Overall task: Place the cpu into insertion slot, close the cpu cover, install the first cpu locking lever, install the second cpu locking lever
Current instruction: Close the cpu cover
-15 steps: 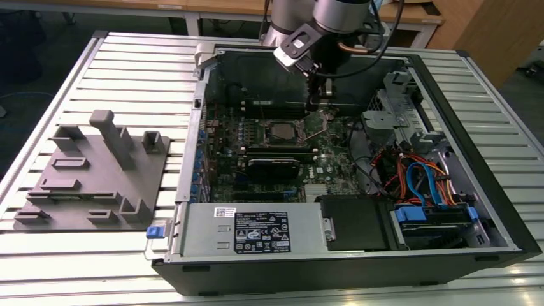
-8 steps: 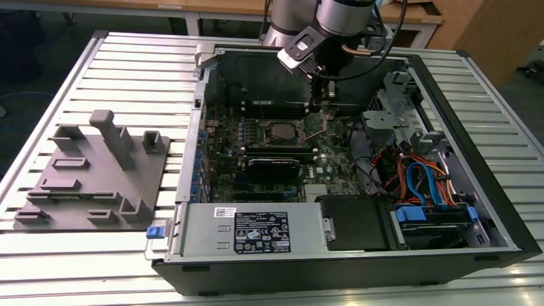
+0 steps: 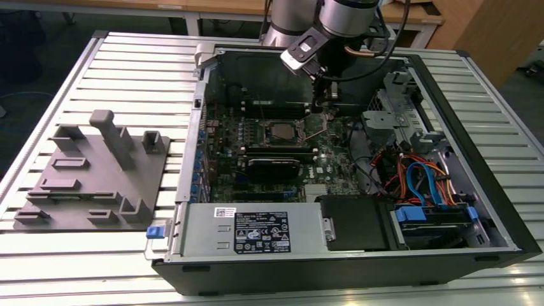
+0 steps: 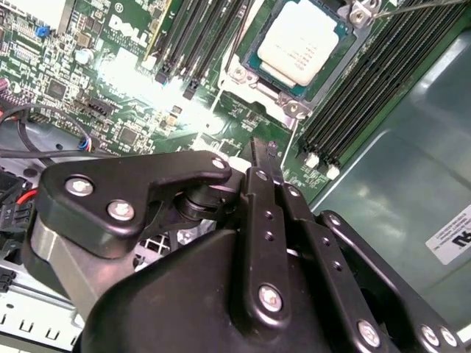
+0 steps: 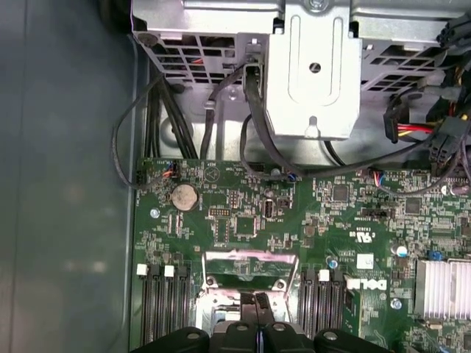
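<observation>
The cpu [image 4: 300,40] lies in its socket on the green motherboard, pale silver top up; in the exterior view the socket [image 3: 279,131] sits mid-board. A thin wire locking lever [image 4: 412,7] runs off one socket corner. In the first wrist view a shiny metal plate, the cpu cover [image 5: 250,263], lies at the socket just ahead of my fingertips; I cannot tell if it is flat. My gripper [image 3: 325,105] [image 4: 263,147] [image 5: 257,300] hangs just to the exterior view's right of the socket, fingers pressed together with nothing between them.
Black memory slots [image 4: 368,103] flank the socket. A metal drive bracket [image 5: 313,73] and loose cables [image 3: 425,185] crowd the case at the exterior view's right. The power supply [image 3: 255,229] fills the front. A grey fixture plate [image 3: 93,172] lies left of the case.
</observation>
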You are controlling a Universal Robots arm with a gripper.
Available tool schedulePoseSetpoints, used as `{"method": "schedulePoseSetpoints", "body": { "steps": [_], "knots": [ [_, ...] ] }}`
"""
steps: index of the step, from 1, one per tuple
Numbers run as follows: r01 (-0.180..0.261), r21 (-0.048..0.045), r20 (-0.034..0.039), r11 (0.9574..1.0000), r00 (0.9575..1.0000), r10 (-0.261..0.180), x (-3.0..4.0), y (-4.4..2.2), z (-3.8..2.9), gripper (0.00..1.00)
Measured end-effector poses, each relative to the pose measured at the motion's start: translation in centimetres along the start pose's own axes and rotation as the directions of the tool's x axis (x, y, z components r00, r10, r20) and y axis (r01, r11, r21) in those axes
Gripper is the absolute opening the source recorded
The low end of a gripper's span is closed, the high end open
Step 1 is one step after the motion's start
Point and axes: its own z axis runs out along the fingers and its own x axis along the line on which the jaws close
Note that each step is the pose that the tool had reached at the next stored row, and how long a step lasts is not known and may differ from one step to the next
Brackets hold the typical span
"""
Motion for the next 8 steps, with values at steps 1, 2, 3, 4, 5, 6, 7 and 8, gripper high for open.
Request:
{"method": "schedulePoseSetpoints", "body": {
  "steps": [1, 2, 3, 4, 5, 6, 7, 8],
  "knots": [
    [0.000, 0.0000, 0.0000, 1.0000, 1.0000, 0.000, 0.00, 0.11, 0.02, 0.10],
    [0.000, -0.0001, 0.0000, 1.0000, 1.0000, 0.000, 0.00, 0.22, 0.03, 0.10],
    [0.000, 0.0000, 0.0000, 1.0000, 1.0000, 0.000, -0.01, 0.32, 0.05, 0.10],
    [0.000, 0.0000, 0.0000, 1.0000, 1.0000, 0.000, -0.01, 0.38, 0.08, 0.10],
    [0.000, -0.0001, -0.0001, 1.0000, 1.0000, 0.000, -0.01, 0.44, 0.10, 0.10],
    [0.000, -0.0001, -0.0001, 1.0000, 1.0000, 0.000, -0.01, 0.52, 0.13, 0.10],
    [0.000, -0.0001, -0.0001, 1.0000, 1.0000, 0.000, -0.01, 0.60, 0.16, 0.10],
    [0.000, 0.0000, -0.0001, 1.0000, 1.0000, 0.000, -0.01, 0.68, 0.20, 0.10]
  ]
}}
